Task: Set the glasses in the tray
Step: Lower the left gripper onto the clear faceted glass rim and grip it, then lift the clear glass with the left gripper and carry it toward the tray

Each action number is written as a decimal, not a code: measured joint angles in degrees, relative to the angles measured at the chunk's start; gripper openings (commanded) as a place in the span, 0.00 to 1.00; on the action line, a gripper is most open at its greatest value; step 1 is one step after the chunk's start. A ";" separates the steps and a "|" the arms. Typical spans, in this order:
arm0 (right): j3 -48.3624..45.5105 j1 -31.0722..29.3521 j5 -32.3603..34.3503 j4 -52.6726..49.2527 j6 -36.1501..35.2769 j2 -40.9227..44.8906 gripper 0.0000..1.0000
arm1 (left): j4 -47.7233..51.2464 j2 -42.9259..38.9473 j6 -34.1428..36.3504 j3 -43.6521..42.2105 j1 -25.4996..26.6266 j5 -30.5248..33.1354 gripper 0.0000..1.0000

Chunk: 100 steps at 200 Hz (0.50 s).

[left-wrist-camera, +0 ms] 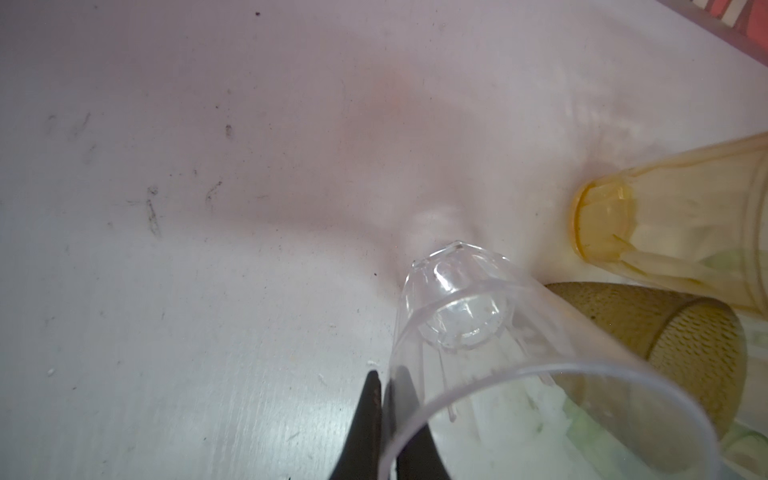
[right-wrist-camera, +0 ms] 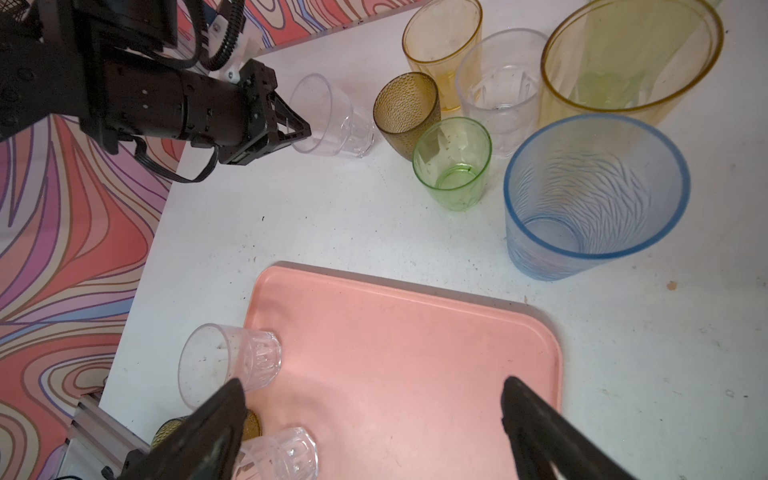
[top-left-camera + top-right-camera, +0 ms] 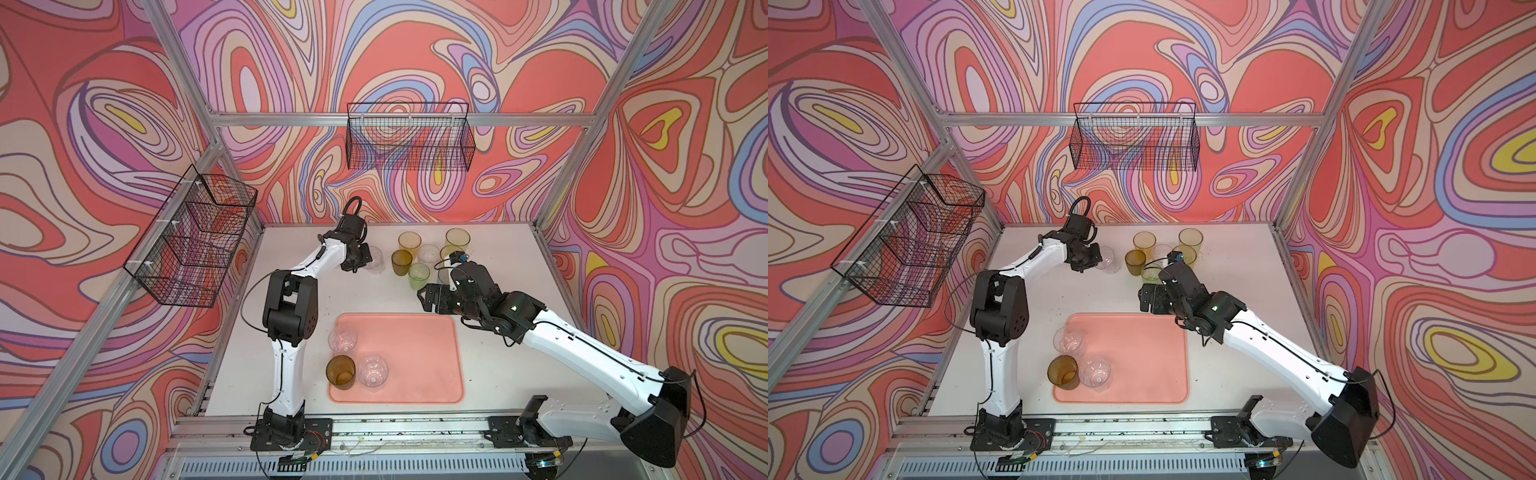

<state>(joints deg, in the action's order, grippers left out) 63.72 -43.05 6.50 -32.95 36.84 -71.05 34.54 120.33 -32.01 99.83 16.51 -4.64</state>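
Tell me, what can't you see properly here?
- Pale blue glass: in both top views the right arm's wrist covers most of it.
- Brown glass at the tray corner: the right end effector hides most of it in the right wrist view.
- Left end effector: the left wrist view's edge cuts off its fingers.
- Green glass: in the left wrist view, just a blur behind the clear glass.

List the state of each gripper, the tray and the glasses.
Left gripper: shut on the clear glass, pinching its wall.
Right gripper: open, empty.
Clear glass: tilted, gripped at the rim.
Tray: holds three glasses, upright, around one corner.
Blue glass: upright on the table.
Green glass: upright on the table.
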 measured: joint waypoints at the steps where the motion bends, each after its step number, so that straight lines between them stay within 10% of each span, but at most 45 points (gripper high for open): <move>1: -0.02 0.00 -0.02 0.02 0.02 0.00 0.99 | 0.02 -0.17 0.07 -0.07 0.00 0.02 0.00; 100: -3.26 0.02 -8.96 4.42 4.00 1.42 0.98 | 1.27 -25.11 3.08 -13.03 0.00 0.11 0.00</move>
<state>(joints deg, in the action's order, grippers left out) 60.47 -43.03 -2.46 -28.53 40.84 -69.63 35.81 95.22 -28.93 86.80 16.51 -4.54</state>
